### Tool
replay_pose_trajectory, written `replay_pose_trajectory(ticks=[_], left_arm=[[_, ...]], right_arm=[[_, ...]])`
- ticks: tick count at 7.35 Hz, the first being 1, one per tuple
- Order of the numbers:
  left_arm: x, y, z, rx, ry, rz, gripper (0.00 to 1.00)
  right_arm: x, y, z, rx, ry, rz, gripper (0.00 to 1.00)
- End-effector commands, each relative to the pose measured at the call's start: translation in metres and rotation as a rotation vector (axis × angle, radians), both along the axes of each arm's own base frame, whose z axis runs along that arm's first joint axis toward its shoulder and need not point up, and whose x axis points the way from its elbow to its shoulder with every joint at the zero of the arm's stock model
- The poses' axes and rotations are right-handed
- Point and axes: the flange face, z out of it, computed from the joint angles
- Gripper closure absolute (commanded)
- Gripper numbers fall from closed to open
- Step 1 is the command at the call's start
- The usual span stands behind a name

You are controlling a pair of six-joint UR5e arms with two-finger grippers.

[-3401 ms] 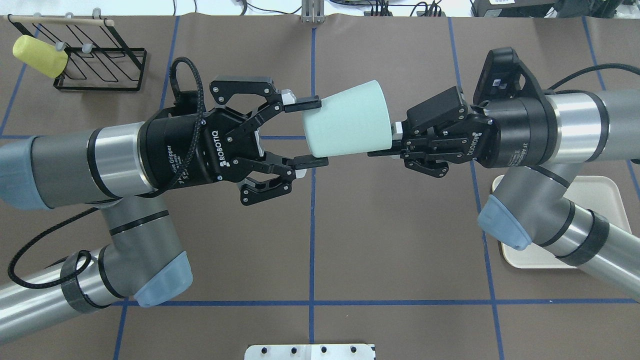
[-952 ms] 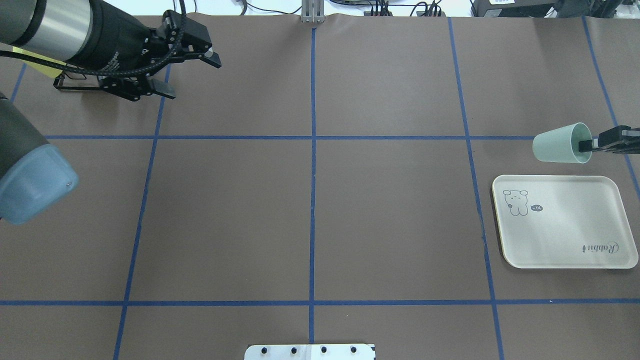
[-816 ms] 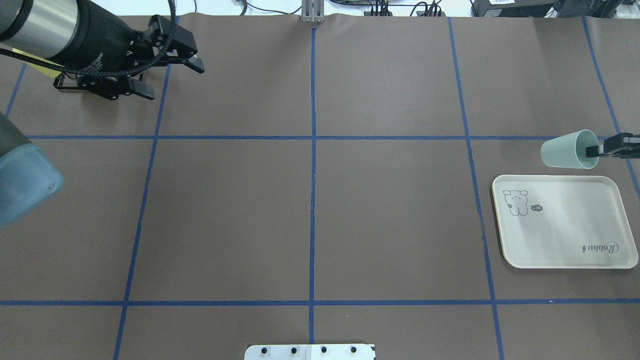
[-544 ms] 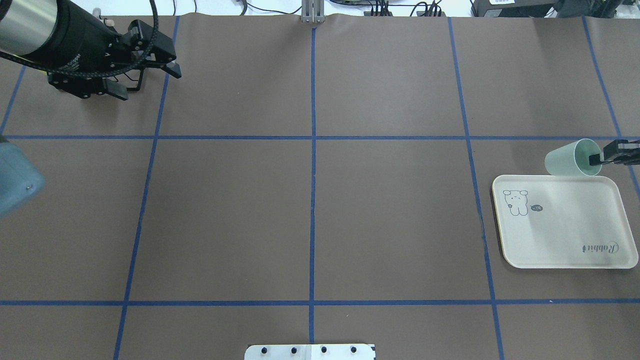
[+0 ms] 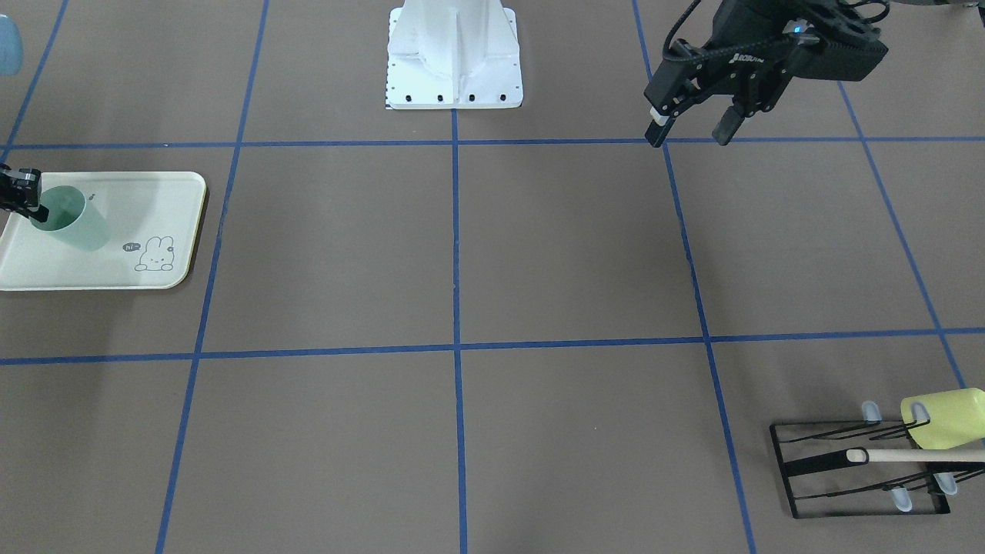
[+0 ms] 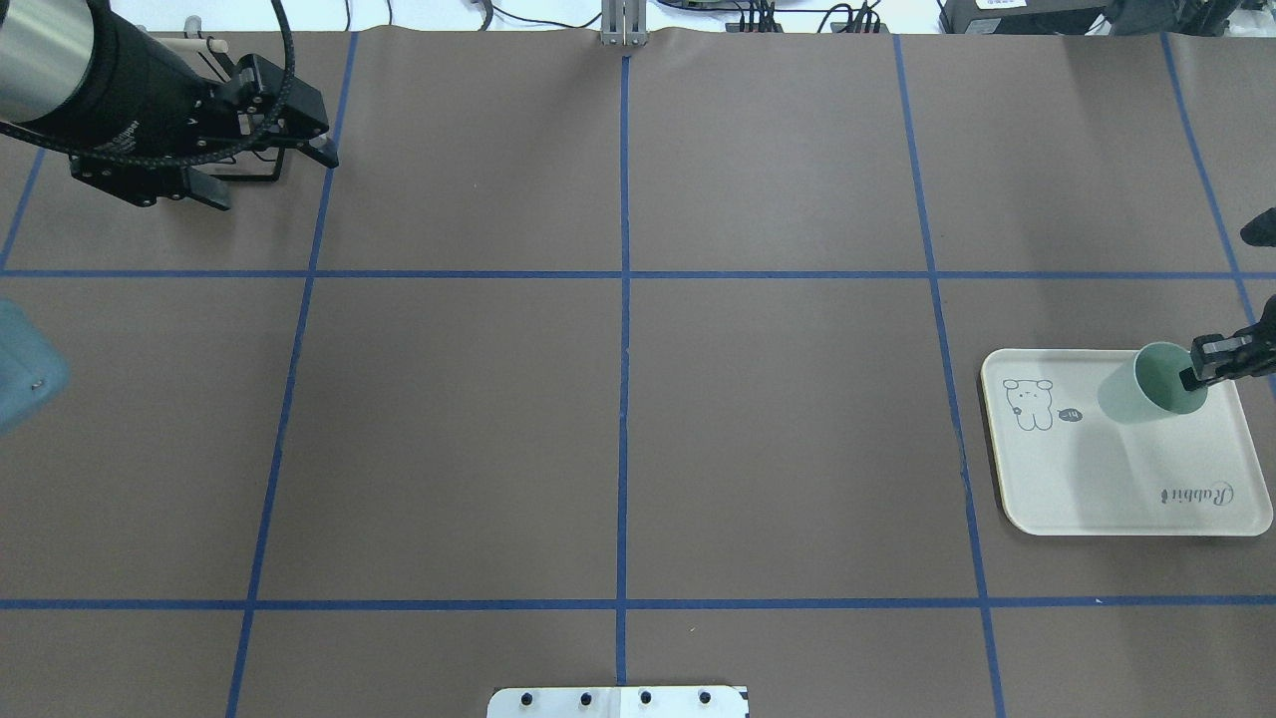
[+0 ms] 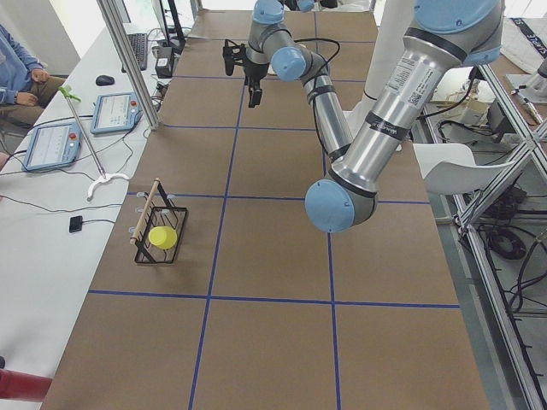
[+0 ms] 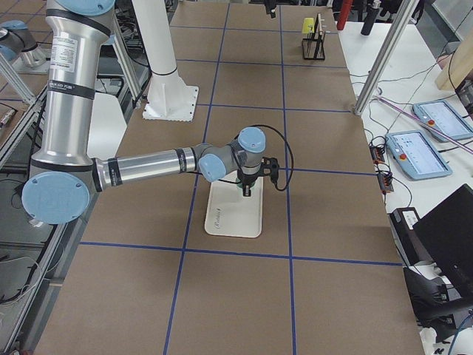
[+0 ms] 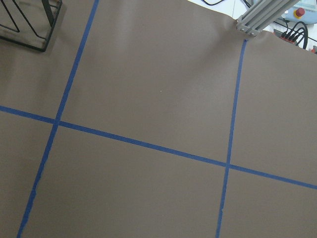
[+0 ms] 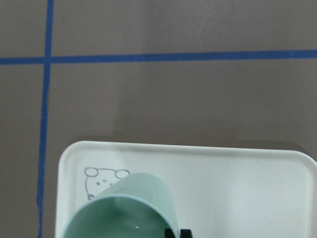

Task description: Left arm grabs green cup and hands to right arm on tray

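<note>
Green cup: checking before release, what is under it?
The tray lies under the green cup, held tilted at its rim by the right gripper. The cup's own body hides whether its base touches the tray.

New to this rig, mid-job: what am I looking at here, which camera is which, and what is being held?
Two robot arms work at a brown table. One picture looks down from behind the robot, one faces it, two look from the table's ends, two from the wrists. The right gripper, its fingers pinching the rim, holds the green cup tilted over the tray. The left gripper is open and empty. A yellow-green cup sits on the wire rack.
</note>
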Motion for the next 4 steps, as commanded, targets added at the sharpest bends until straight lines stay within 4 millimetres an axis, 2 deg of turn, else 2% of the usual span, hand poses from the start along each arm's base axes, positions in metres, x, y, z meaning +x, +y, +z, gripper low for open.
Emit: replay_pose_trajectory(ticks=[1,3,4], left_arm=[[-0.0015,0.0029,-0.0008,0.000,0.003,-0.001,0.00],[-0.0012,0.0038,-0.0022,0.004,0.006,0.000,0.00],[-0.0005,0.0041,-0.0022,0.004,0.006,0.002,0.00]], right_arm=[[-0.0085,0.0088,0.0121,0.001,0.013,-0.064,1.00],[-0.0109,0.0076,0.0145,-0.003,0.013,-0.067,1.00],[-0.0149,0.0003,0.0198,-0.009,0.016,-0.068,0.87]])
